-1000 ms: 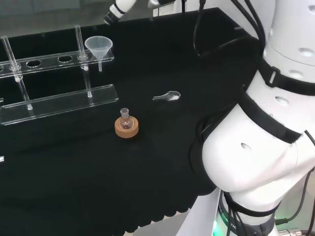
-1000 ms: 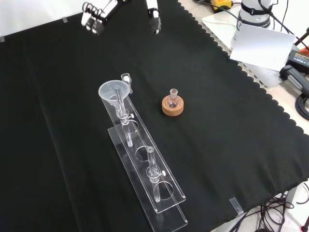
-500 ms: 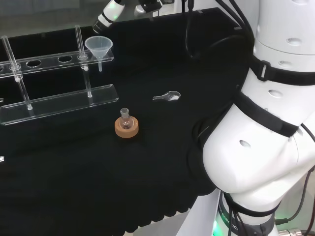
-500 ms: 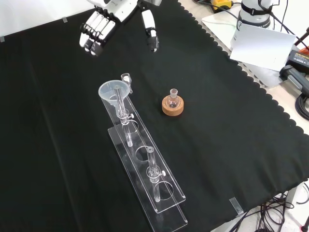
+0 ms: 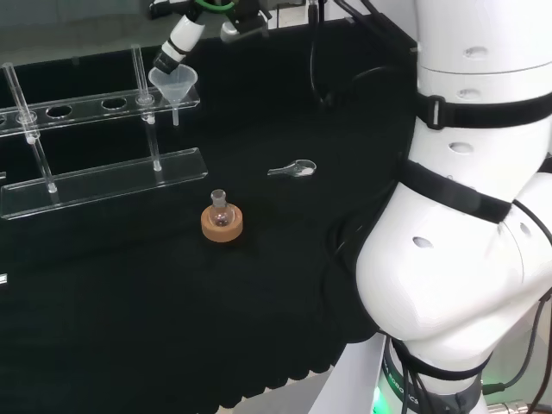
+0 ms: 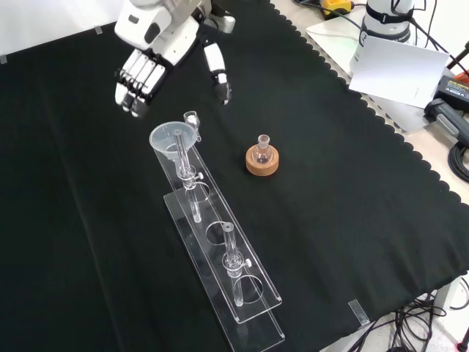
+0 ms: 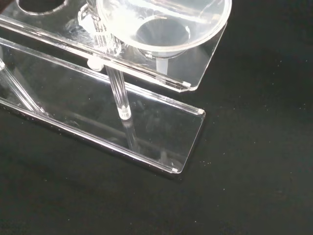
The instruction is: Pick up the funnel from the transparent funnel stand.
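front view, left to right: the robot hand hangs above the funnel, fingers straight, grasping nothing. the funnel sits in the end hole of the clear stand on the table. risk: fingers catching a stand post could tip the stand. funnel looks empty; small flask contents cannot be told.

Black cloth under stand, flask ring
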{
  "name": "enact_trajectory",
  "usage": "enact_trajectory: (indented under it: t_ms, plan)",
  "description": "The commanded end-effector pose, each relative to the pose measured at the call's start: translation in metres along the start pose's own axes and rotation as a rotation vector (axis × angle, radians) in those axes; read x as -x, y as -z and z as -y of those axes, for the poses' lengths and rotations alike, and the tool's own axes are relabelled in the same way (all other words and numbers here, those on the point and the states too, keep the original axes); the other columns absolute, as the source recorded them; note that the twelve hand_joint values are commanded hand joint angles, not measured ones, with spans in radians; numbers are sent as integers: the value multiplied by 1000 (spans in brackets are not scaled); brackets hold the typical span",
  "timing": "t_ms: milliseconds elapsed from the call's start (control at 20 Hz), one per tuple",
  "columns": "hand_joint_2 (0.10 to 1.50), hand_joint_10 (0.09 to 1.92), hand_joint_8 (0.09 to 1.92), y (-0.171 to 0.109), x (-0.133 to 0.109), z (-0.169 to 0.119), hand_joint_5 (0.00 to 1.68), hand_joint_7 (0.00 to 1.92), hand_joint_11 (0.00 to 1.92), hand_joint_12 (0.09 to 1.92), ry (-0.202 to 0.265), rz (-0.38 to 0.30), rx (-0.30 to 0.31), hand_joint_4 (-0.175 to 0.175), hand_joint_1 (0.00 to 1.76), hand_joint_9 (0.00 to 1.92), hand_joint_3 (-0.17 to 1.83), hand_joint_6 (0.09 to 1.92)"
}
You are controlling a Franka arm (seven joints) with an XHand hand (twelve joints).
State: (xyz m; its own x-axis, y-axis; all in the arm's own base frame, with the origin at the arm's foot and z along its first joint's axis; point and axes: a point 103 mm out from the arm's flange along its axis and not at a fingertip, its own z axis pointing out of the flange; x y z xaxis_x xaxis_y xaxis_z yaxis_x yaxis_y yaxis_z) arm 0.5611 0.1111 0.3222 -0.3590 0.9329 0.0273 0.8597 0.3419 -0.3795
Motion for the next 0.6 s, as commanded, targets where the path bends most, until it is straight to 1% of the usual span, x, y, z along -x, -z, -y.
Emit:
enact_trajectory:
  t_ms: [50, 150, 600]
  plan:
    - [619, 87, 87, -13, -3, -22, 0, 0, 0, 468, -14, -5, -65, -17, 598, 0, 8, 87]
    - [620, 87, 87, -16, -3, -25, 0, 0, 0, 478, -9, -21, -70, -17, 600, 0, 8, 87]
    - [628, 87, 87, -30, -1, -34, 0, 0, 0, 538, -17, -26, -103, -18, 613, 0, 9, 87]
